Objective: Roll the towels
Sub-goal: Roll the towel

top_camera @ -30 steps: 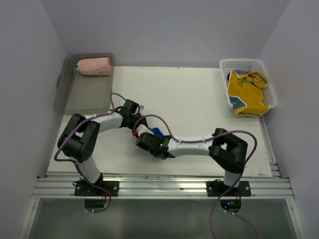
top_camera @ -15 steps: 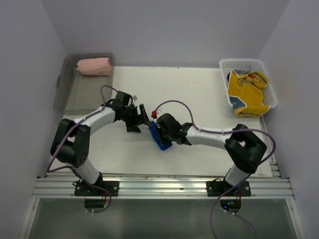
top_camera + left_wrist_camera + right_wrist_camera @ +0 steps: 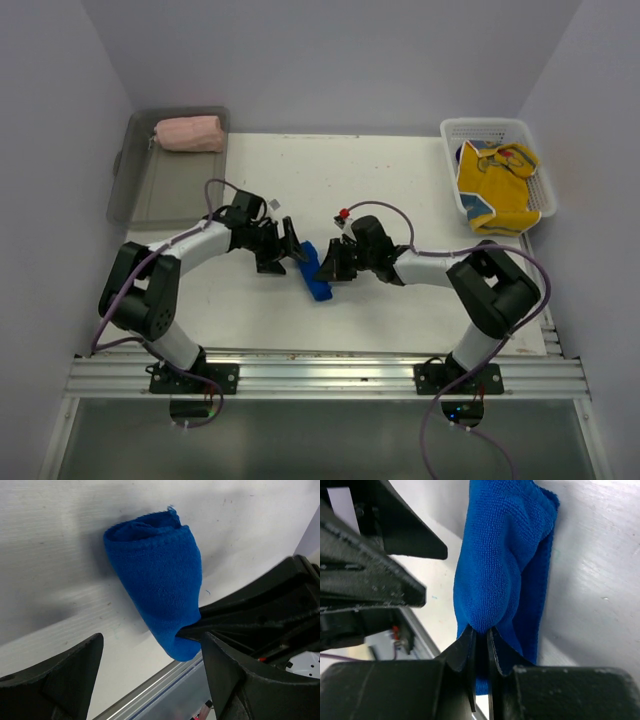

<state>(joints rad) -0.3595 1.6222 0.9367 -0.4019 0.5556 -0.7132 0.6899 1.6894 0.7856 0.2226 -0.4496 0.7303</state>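
A blue towel (image 3: 315, 275), rolled into a short thick roll, lies on the white table (image 3: 400, 190) between my two grippers. It shows in the left wrist view (image 3: 155, 580) and the right wrist view (image 3: 505, 565). My right gripper (image 3: 333, 263) is shut on a fold of the blue towel (image 3: 482, 630). My left gripper (image 3: 293, 250) is open and empty, its fingers (image 3: 55, 680) spread wide just left of the roll. A rolled pink towel (image 3: 188, 134) lies in the grey tray (image 3: 150, 200) at the back left.
A white basket (image 3: 452, 135) at the back right holds a crumpled yellow towel (image 3: 497, 185). A metal rail (image 3: 330, 375) runs along the table's near edge.
The right gripper has turned and closed on the blue towel. The left gripper has risen a little and has opened beside the roll.
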